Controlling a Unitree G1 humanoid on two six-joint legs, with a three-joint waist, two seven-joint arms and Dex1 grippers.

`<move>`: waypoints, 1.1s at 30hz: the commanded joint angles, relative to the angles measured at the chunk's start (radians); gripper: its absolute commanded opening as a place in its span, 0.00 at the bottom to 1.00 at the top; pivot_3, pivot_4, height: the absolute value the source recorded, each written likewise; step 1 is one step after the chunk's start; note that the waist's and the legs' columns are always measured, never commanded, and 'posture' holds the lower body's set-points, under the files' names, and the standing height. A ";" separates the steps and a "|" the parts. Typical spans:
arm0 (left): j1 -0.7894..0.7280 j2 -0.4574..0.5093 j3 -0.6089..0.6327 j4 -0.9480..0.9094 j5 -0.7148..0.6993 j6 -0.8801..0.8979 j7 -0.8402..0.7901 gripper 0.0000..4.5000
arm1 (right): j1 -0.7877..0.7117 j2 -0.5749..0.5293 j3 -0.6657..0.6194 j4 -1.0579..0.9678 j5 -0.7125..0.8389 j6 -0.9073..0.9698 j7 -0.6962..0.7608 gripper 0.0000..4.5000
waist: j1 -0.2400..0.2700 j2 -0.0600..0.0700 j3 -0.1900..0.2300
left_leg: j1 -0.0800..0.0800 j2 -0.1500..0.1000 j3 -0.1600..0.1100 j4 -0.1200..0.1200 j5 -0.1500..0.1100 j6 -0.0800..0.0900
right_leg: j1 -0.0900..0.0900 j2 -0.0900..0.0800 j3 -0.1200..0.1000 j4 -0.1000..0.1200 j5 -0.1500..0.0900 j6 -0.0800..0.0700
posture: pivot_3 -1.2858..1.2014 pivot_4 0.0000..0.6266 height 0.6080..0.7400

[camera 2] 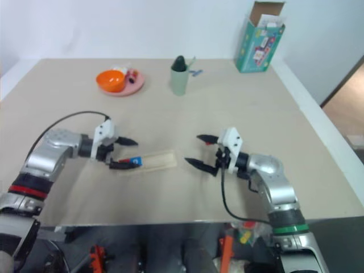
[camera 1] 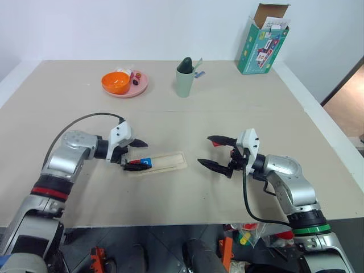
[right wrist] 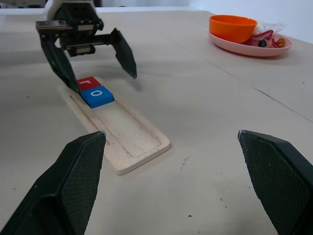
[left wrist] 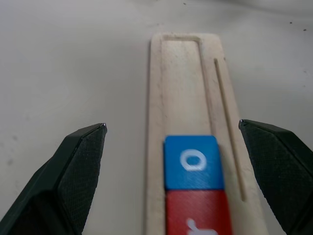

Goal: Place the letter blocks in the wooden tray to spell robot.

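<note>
Nearest the camera, the right claw (camera 1: 220,153) is held spread wide with nothing in it, just right of the wooden tray (camera 1: 165,162), and the left claw (camera 1: 135,154) is likewise spread and empty, straddling the tray's left end without gripping it as far as can be told. So far two letter blocks are seated in the groove at that left end: a red r block (right wrist: 88,81) and right next to it, touching, a blue o block (left wrist: 193,162). The rest of the groove to the right is bare, so by the look of it b, o and t are left to be placed, roughly three fifths of the job. Where those remaining blocks are can't be made out, save for a red block-like piece seen lying on the bench (camera 1: 85,193), partly hidden by the right claw's far finger. The bench itself is a big pale beige surface, mostly bare. At the far left a pink plate (camera 1: 138,87) carrying an orange bowl (camera 1: 115,82) and some small bits is parked, a pale green cup (camera 1: 183,82) with something dark in it sits far centre, and a teal cardboard box (camera 1: 261,45) with its flap open is stood at the far right against a plain white wall.
</note>
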 commanded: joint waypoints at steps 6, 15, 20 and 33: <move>-0.042 -0.042 -0.026 0.044 0.038 -0.040 -0.067 1.00 | 0.014 0.006 -0.009 -0.035 -0.012 -0.022 -0.010 0.99 | 0.000 0.000 0.000 | 0.000 0.000 -0.001 0.000 0.000 0.000 | 0.000 0.000 -0.001 0.001 0.000 0.000 | 0.52 0.24 1.00; -0.034 -0.050 -0.056 0.082 0.111 -0.091 -0.073 1.00 | 0.025 0.013 -0.008 -0.047 -0.019 -0.018 -0.029 0.99 | -0.001 0.000 0.000 | 0.001 0.000 -0.001 0.001 0.000 0.000 | 0.001 0.000 -0.001 0.001 0.000 0.000 | 0.52 0.24 1.00; -0.030 -0.058 -0.060 0.079 0.132 -0.088 -0.059 1.00 | 0.020 0.016 -0.007 -0.039 -0.026 -0.021 -0.029 0.99 | -0.001 0.000 0.000 | 0.001 0.000 -0.001 0.001 0.000 0.000 | 0.002 0.000 -0.001 0.001 0.001 0.000 | 0.52 0.24 1.00; -0.014 -0.075 -0.051 0.053 0.136 -0.026 -0.021 0.71 | 0.007 0.019 -0.004 -0.015 -0.041 -0.031 -0.018 1.00 | 0.000 0.000 0.000 | 0.002 0.000 -0.001 0.003 0.000 0.000 | 0.004 0.000 -0.001 0.001 0.002 0.001 | 0.52 0.24 1.00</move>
